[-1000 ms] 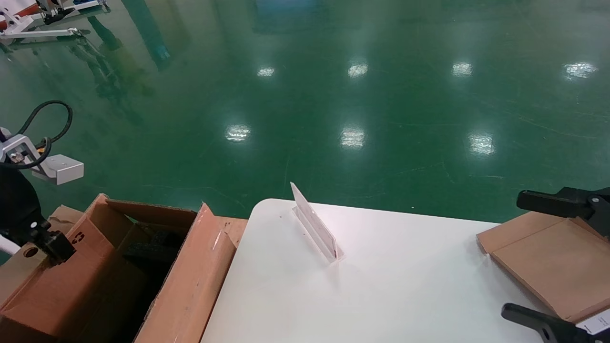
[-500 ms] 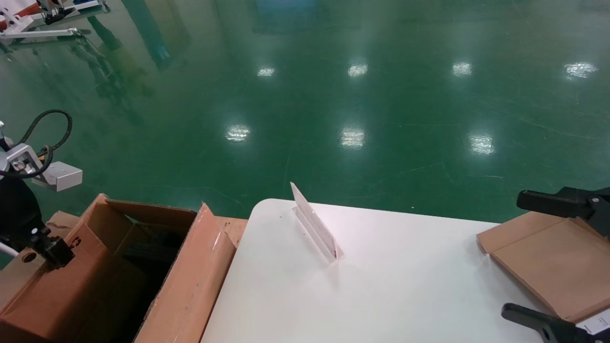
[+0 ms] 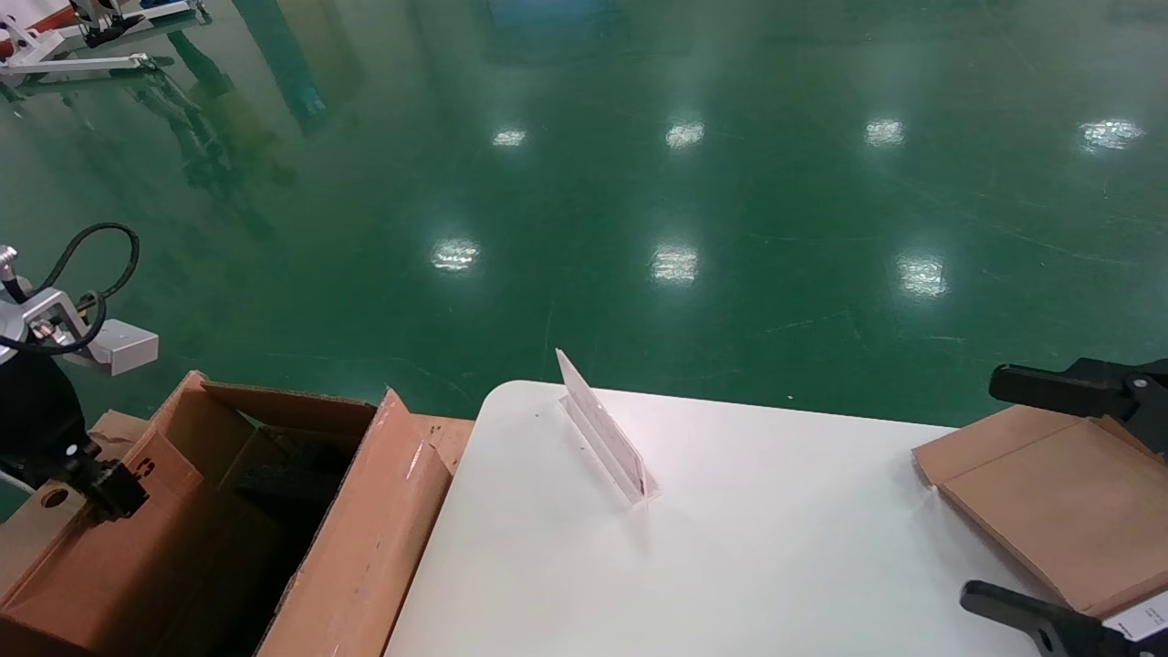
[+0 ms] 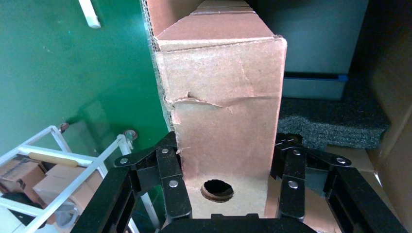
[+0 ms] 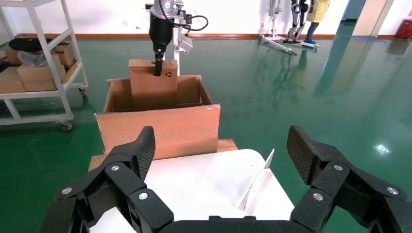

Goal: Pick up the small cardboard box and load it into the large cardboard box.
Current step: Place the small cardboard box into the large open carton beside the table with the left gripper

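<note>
The large cardboard box (image 3: pixel 347 538) stands open on the floor, just beside the white table's (image 3: pixel 730 566) left edge, its long flaps raised; dark foam (image 4: pixel 330 128) lies inside it. The small cardboard box (image 4: pixel 223 126) stands on end, its lower part inside that opening, against the far-left wall. The left gripper (image 4: pixel 227 180) reaches down from above and pinches the carton's top end, one finger on each broad face. The right gripper (image 5: pixel 221 160) hovers spread wide over the table's right side, near a flat cardboard sheet (image 3: pixel 1068 502).
</note>
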